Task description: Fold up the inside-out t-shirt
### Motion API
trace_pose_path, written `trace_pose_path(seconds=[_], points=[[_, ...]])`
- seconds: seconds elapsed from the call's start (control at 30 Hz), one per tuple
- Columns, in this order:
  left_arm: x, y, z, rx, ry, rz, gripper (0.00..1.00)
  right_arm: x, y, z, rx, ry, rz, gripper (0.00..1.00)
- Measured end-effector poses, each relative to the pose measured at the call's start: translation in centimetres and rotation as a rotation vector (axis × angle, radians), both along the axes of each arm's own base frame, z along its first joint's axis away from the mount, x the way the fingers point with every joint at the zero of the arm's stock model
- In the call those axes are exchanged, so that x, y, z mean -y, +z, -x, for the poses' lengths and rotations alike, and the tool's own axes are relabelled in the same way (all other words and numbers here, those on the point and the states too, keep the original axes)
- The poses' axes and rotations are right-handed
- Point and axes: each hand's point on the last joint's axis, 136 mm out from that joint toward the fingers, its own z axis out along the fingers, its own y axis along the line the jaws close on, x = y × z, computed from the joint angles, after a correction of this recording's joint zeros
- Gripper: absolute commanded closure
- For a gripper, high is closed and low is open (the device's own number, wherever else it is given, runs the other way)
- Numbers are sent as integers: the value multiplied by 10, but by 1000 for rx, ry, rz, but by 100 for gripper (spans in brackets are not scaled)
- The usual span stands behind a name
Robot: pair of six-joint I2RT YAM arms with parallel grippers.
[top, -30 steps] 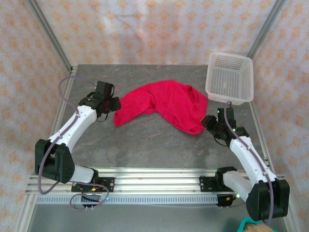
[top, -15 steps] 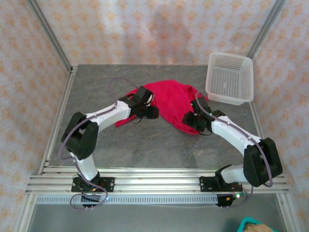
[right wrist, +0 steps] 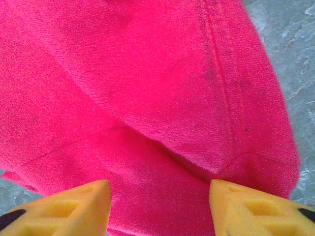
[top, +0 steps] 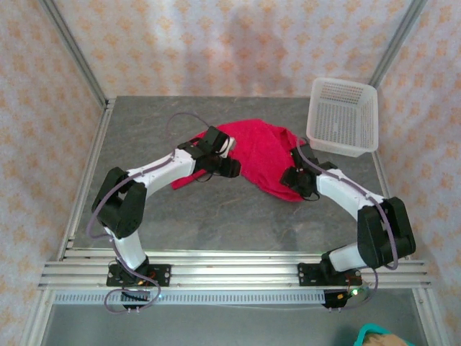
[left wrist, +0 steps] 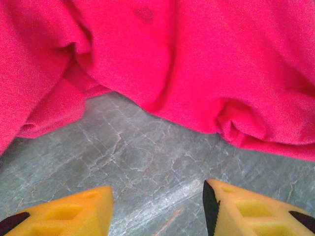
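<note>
The inside-out t-shirt (top: 259,148) is a bright red-pink heap, crumpled in the middle of the grey table. My left gripper (top: 229,160) sits at the heap's near left edge. In the left wrist view its yellow fingers (left wrist: 251,211) stand wide apart over bare table, with the t-shirt (left wrist: 197,59) just ahead of them. My right gripper (top: 294,182) hovers over the heap's near right corner. In the right wrist view its yellow fingers (right wrist: 69,209) are spread open right above the t-shirt (right wrist: 162,98), where a seam runs; nothing is pinched between them.
A white plastic mesh basket (top: 343,117) stands at the back right of the table, close to the shirt's right side. Grey table surface (top: 216,216) lies bare between the shirt and the aluminium rail at the near edge. Patterned walls enclose the table.
Both arms were already at the shirt's sides a second ago, and the left one then swung further in. In the last half second they shifted only slightly, and the shirt's left tail is covered by the left arm.
</note>
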Motion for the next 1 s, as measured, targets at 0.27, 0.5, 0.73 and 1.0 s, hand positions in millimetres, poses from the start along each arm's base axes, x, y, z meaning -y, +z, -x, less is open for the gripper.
trace_pose_path(seconds=[0.27, 0.5, 0.73, 1.0], points=[[31, 7, 29, 92, -345, -21, 39, 11, -5, 1, -15, -5, -11, 98], [46, 22, 30, 234, -540, -72, 40, 11, 16, 5, 34, 19, -19, 86], [15, 41, 5, 453, -399, -243, 0, 8, 34, 14, 77, 67, -36, 52], [-50, 112, -33, 595, 40, -216, 0, 6, 5, 21, -25, 98, -8, 58]])
